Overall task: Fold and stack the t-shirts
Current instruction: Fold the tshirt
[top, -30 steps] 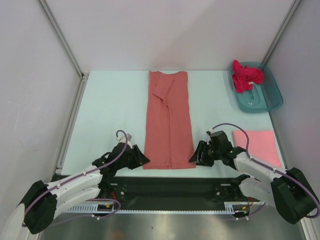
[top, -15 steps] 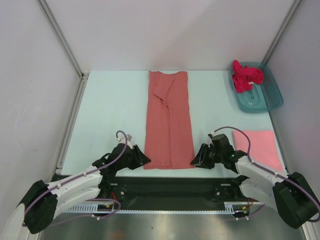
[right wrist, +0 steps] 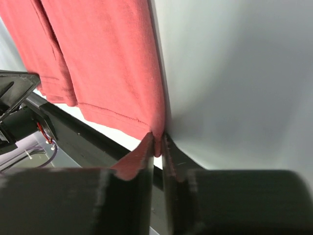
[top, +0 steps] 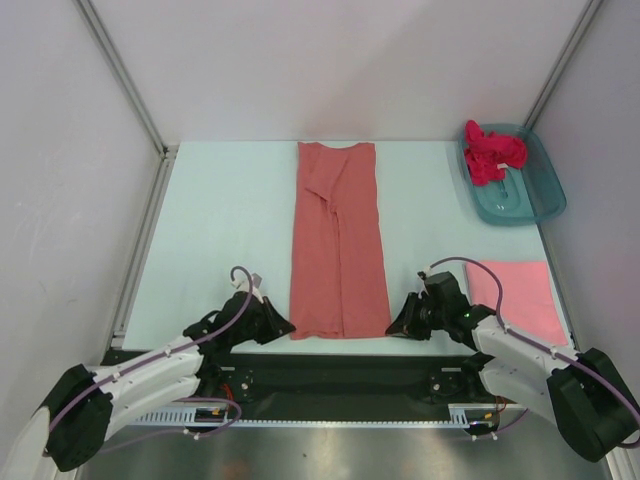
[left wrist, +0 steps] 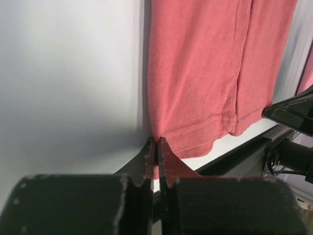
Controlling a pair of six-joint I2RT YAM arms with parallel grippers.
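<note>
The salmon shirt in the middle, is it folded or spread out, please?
Folded: the salmon shirt lies as a narrow strip, its sides lapped over the middle.

Item count for the worktop [top: 220, 230]:

- T-shirts: three. One salmon-coral t-shirt [top: 338, 240] lies at the centre, one lighter pink t-shirt [top: 518, 292] at the near right, and one magenta t-shirt [top: 492, 152] at the far right.
- Tubs: one teal tub [top: 545, 198], at the far right.
- Arms: two, a left arm [top: 150, 372] and a right arm [top: 520, 350].
- Grippers: two, one per arm, a left gripper [top: 283, 325] and a right gripper [top: 396, 325].
- Worktops: one.
</note>
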